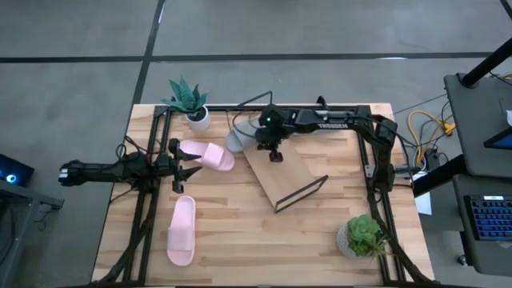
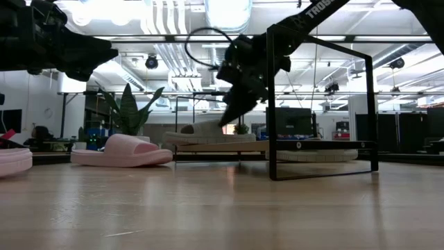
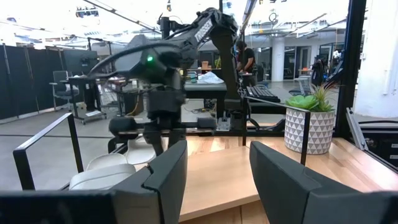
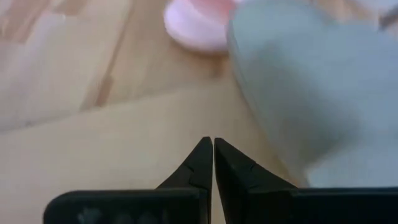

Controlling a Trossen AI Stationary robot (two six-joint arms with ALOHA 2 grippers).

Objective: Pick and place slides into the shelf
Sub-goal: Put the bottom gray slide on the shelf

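Nearest me on the table (image 1: 264,240) I see one pale pink slide (image 1: 182,230) lying flat and lengthwise near the front left, with nothing touching it. At the front right corner stands a succulent in a patterned white pot (image 1: 362,237).

Further in on the left, my left gripper (image 1: 186,172) hangs above the boards, pointing toward the middle. Its fingers (image 3: 163,176) stand apart with nothing between them. Just beyond its tips lies the second pink slide (image 1: 208,154), angled, resting on the table.

In the middle sits the shelf (image 1: 286,178), its light-wood board turned at an angle and level on the black wire frame. From above, I can see no slide resting on the bare part of the board.

At the shelf's far upper corner I have my right gripper (image 1: 274,154), pointing down over the board's edge. In the right wrist view its fingertips (image 4: 202,163) are pressed together, closed on nothing. Just beside it lies a grey slide (image 1: 237,140); whether it sits on the board's edge or against it, I cannot tell.

At the far left a spiky green plant in a white pot (image 1: 192,102).
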